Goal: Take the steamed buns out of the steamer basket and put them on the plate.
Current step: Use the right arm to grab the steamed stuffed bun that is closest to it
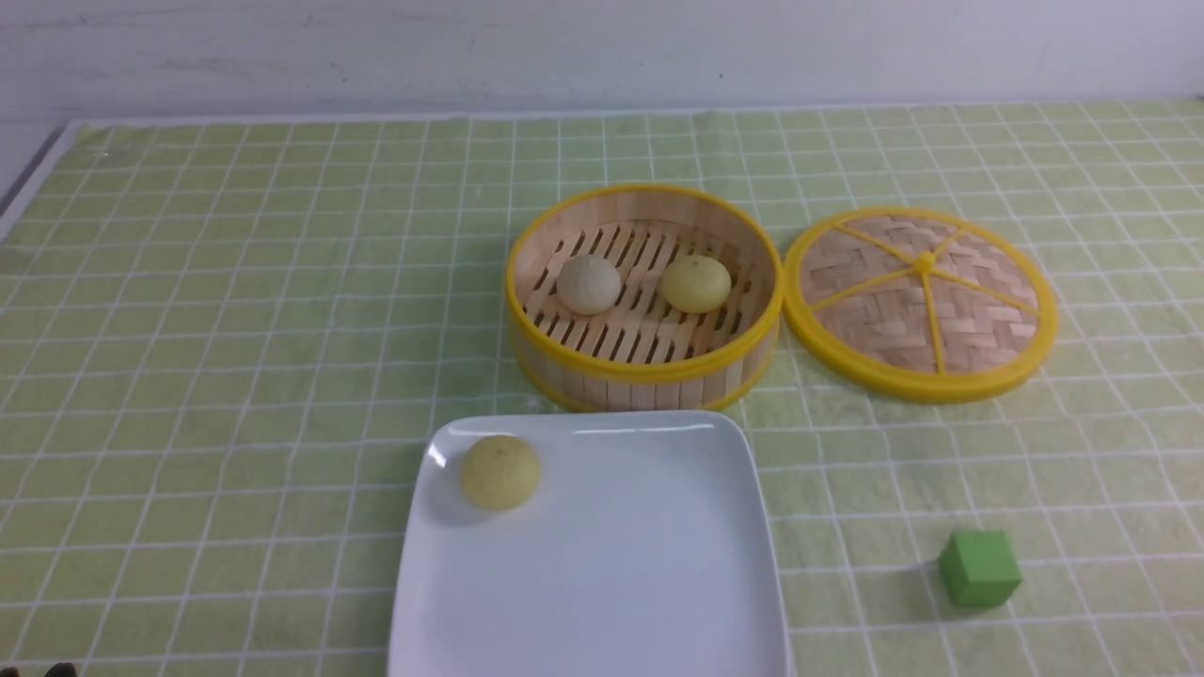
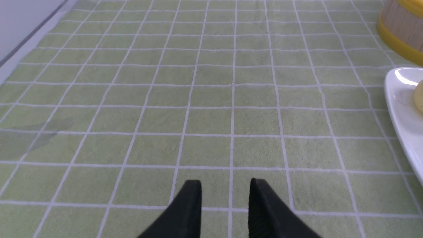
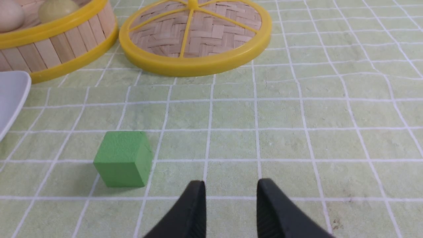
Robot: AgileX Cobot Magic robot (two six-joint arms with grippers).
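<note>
From my station, I had two round buns in the bamboo steamer basket (image 1: 649,369), which sat at the upper centre of the front view: the greyish off-white bun (image 1: 589,285) toward the left of the slatted floor, the pale yellow bun (image 1: 695,284) toward the right, a gap between them. A third, yellow bun (image 1: 500,472) rested in the upper left corner of the white square plate (image 1: 593,564), lower centre of the frame and just below the basket. My left gripper (image 2: 225,183) stood with its fingertips apart, only green gridded tablecloth (image 2: 211,119) between them. It was well away from both buns in the basket; the plate and part of its bun showed in that wrist camera, clear of the fingers. My right gripper (image 3: 234,183) also had its fingertips apart, nothing between them, and both basket buns lay well apart from it, partly visible in its wrist camera. The green cube (image 3: 124,158) lay nearer to that gripper, untouched; in the front view it was at lower right, below the woven bamboo lid (image 1: 894,310) beside the basket.
</note>
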